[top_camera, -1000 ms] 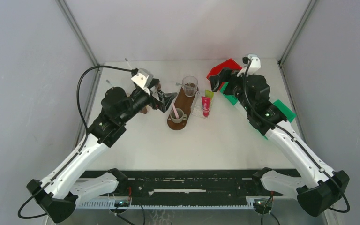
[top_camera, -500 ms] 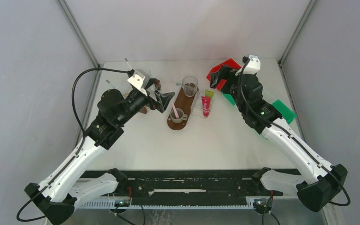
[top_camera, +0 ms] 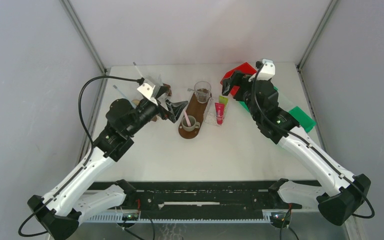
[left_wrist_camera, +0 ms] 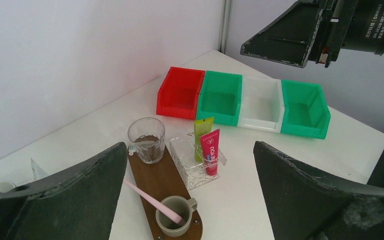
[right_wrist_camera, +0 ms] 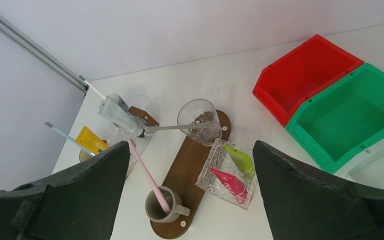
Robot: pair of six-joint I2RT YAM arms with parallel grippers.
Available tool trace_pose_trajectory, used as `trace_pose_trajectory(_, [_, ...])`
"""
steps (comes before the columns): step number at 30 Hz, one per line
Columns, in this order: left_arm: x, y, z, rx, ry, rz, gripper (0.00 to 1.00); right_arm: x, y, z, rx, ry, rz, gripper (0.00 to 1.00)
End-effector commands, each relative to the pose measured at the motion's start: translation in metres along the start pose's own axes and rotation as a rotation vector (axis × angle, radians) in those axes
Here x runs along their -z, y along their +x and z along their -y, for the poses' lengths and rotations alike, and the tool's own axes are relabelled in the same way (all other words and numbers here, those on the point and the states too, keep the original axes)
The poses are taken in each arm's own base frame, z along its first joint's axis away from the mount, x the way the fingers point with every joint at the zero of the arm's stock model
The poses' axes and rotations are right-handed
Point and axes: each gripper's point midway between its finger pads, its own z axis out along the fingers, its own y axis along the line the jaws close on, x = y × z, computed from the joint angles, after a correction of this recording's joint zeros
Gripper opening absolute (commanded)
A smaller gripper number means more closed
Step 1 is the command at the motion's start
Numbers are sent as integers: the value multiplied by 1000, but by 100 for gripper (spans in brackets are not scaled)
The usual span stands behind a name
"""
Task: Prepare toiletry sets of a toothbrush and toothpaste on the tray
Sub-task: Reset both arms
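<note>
A brown oval tray (top_camera: 196, 106) carries a clear glass (top_camera: 202, 91) with a grey toothbrush (right_wrist_camera: 175, 128) across it. It also carries a grey cup (top_camera: 190, 123) holding a pink toothbrush (top_camera: 185, 118). The pink-red toothpaste (top_camera: 219, 112) and the lime green toothpaste (top_camera: 223, 100) stand in a clear holder right of the tray. My left gripper (top_camera: 172, 107) hovers open just left of the tray, its jaws empty. My right gripper (top_camera: 232, 85) hangs open above and behind the tubes, holding nothing.
A row of bins stands at the back right: red (left_wrist_camera: 180, 92), green (left_wrist_camera: 221, 97), white (left_wrist_camera: 260, 102), green (left_wrist_camera: 305, 107). At the back left are a yellow tube (right_wrist_camera: 92, 142) and more toothbrushes (right_wrist_camera: 65, 135) in a clear holder.
The right gripper has turned a little. The left arm has shifted slightly. Both grippers stay open.
</note>
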Motion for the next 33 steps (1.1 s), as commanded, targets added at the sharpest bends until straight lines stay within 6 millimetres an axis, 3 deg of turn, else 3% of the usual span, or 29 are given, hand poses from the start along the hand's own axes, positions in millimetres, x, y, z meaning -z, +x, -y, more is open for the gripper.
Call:
trace_pose_trajectory(1, [3, -14, 5, 3, 19, 74, 100, 7, -23, -12, -12, -40, 75, 100])
trace_pose_trajectory(22, [2, -9, 0, -1, -4, 51, 100, 8, -27, -16, 10, -62, 88, 100])
trace_pose_trajectory(28, [5, 1, -24, -50, -129, -46, 100, 8, -28, -14, 5, -56, 90, 100])
trace_pose_trajectory(33, [5, 4, -27, 1, -94, -57, 100, 5, -34, -16, -12, -60, 82, 100])
